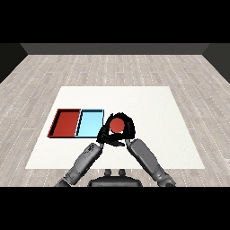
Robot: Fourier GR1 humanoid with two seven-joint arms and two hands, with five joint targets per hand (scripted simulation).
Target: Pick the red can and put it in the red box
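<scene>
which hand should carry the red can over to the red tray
Left. The right hand is curled round the red can, just right of the blue tray. The left hand sits beside it.

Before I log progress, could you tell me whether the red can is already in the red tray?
No, the red can is right of both trays, enclosed by black fingers.

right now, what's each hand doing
Right hand: curled round the red can, holding it.
Left hand: against the can's other side; fingers cannot be told.
</scene>
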